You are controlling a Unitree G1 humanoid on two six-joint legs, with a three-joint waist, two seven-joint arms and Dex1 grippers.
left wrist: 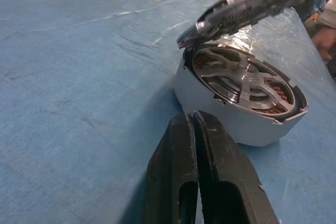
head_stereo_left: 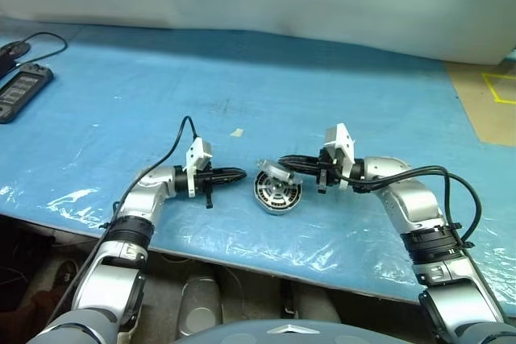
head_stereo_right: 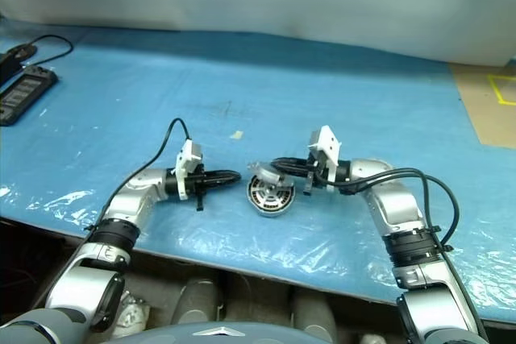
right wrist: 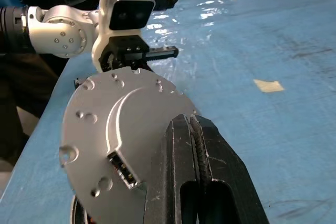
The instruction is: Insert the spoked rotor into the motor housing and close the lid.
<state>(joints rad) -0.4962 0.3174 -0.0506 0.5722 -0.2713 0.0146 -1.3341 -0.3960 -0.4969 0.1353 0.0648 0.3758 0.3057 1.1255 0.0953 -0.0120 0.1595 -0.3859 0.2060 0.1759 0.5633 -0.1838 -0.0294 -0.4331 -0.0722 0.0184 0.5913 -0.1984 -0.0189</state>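
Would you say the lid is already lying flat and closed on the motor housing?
No, the lid stands tilted above the motor housing, leaving the spoked rotor exposed.

Scene evenly and brightly lit from overhead; no hard directional source evident. Blue table cover [head_stereo_left: 339,102] carries white glare patches on its wrinkled plastic along the near edge, both sides of the motor housing [head_stereo_left: 278,192]. Housing casts a short soft shadow onto the cover directly beneath it. Band of shade runs along the far edge of the cover. Below the near edge the area is dim. Left wrist view: housing sharp, lid [left wrist: 247,1] above it motion-blurred, left gripper [left wrist: 197,124] soft in the foreground. Right wrist view: lid's grey face shows a mild sheen; cover beyond it glares.
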